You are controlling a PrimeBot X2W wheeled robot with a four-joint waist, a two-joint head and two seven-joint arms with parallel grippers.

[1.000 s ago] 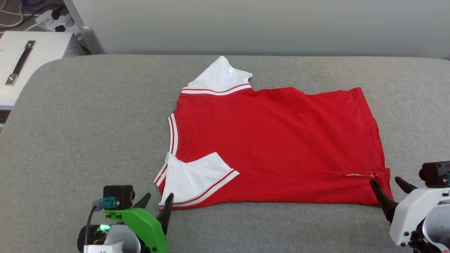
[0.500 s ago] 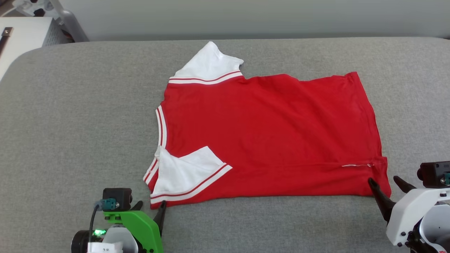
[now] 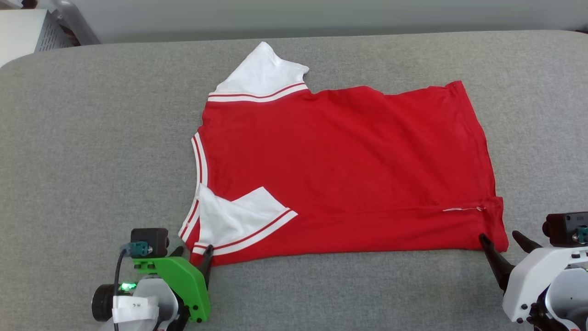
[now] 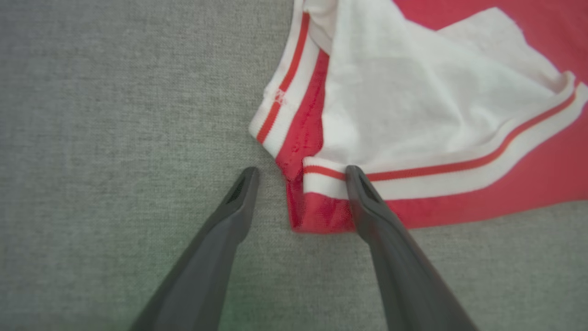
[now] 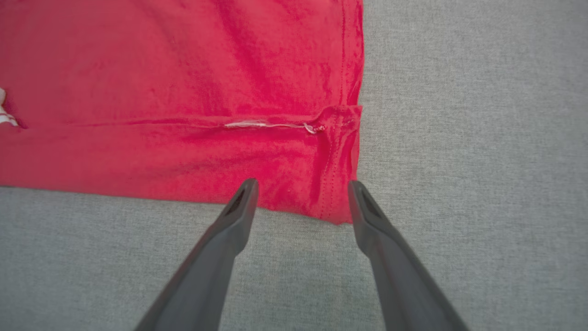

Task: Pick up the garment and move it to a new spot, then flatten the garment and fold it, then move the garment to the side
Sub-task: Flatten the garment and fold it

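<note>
The garment (image 3: 340,170) is a red shirt with white, striped-trim sleeves, lying flat with its plain side up on the grey padded table (image 3: 101,151). One sleeve points to the far edge; the other is folded over the body at the near left. My left gripper (image 3: 195,250) stands open at the shirt's near left corner (image 4: 317,216), which lies between its fingers (image 4: 367,202). My right gripper (image 3: 498,239) is open too, straddling the near right hem corner (image 5: 330,202) from just off the cloth.
A white metal box (image 3: 23,32) and a grey post stand off the table's far left corner. Bare grey surface runs to the left of the shirt and along the front edge between my two arms.
The head camera has tilted, so the whole scene sits higher in the picture. My left gripper has edged in around the shirt's near left corner. The right gripper holds its place at the hem.
</note>
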